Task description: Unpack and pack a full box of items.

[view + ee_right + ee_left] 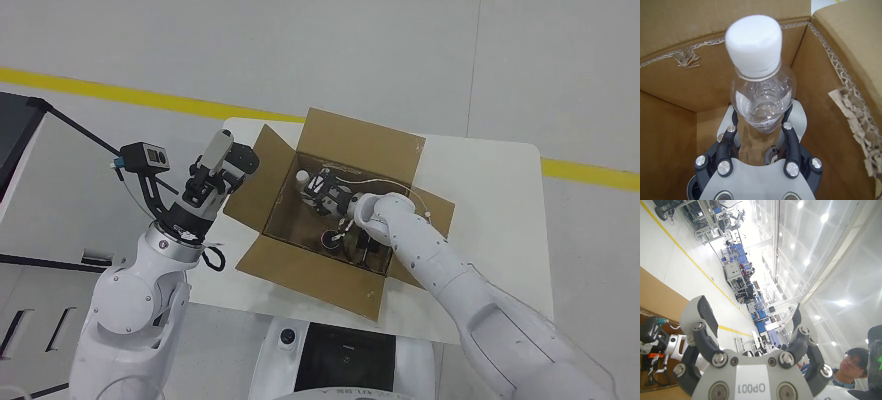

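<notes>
Bottle (761,94): inside box (677,79), cap up, long axis across right hand (762,115).
Right hand: in box, apparently closing on bottle's body.
Left hand (749,308): spread wide, raised outside box.

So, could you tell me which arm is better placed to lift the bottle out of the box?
Right. The right gripper is inside the cardboard box, closing on the bottle. The left gripper is open and empty outside the box, aimed away from it.

The white desk (495,200) carries one open cardboard box (355,140), flaps spread outward, sitting toward its nine o'clock side.
</notes>
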